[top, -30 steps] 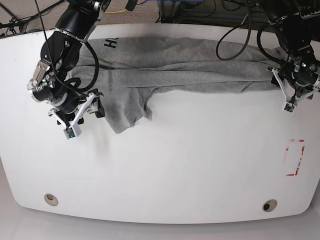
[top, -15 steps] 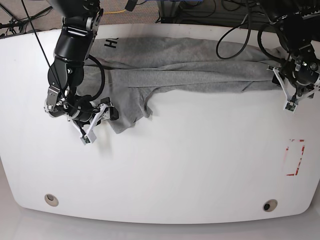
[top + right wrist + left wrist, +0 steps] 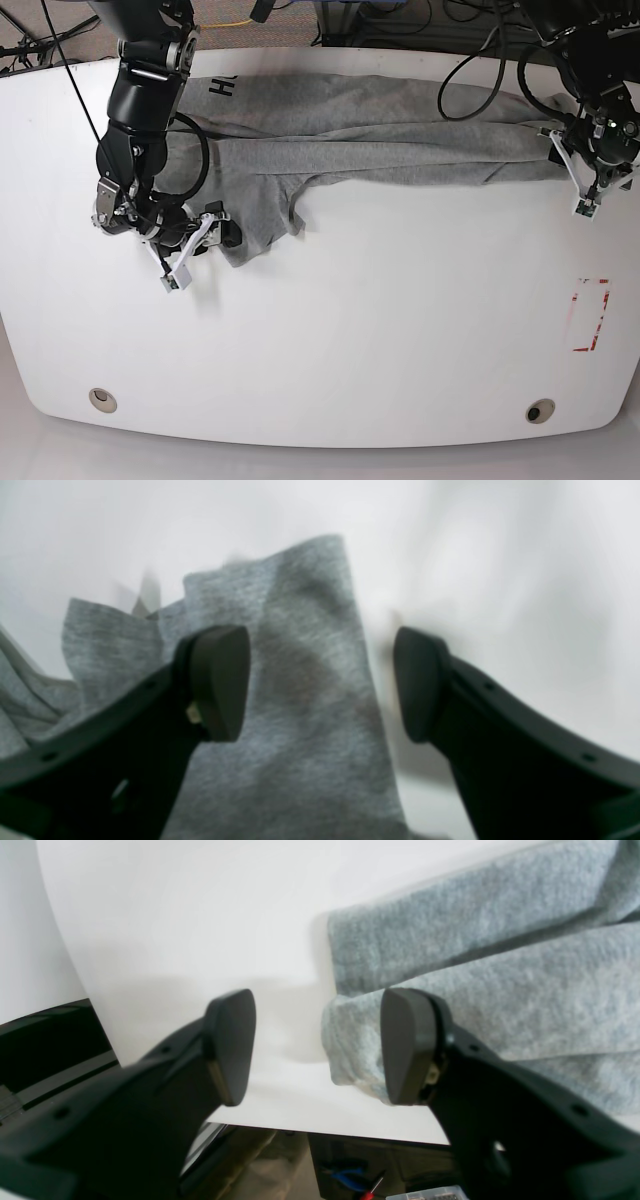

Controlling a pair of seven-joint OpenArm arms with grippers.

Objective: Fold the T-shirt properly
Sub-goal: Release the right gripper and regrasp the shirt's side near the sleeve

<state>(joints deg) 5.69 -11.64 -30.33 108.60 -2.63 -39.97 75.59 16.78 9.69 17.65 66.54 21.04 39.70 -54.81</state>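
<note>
Across the table's (image 3: 320,330) far side lies the T-shirt (image 3: 380,140), each end reaching between a spread, empty gripper: left gripper (image 3: 317,1047), right gripper (image 3: 320,682).

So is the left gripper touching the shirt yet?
Cannot tell. In the left wrist view the left gripper stands open around the T-shirt corner, but no contact or gap shows plainly.

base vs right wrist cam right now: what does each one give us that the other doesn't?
Base only: the whole white table, the T-shirt spread along its far side with part of the black lettering showing, the left hand at the shirt's end, a red marking, and cables behind.

Right wrist only: a close look between the right hand fingers, standing open over a grey flap of the shirt, nothing gripped.

Both: grey fabric, white table, right hand at the sleeve end.
</note>
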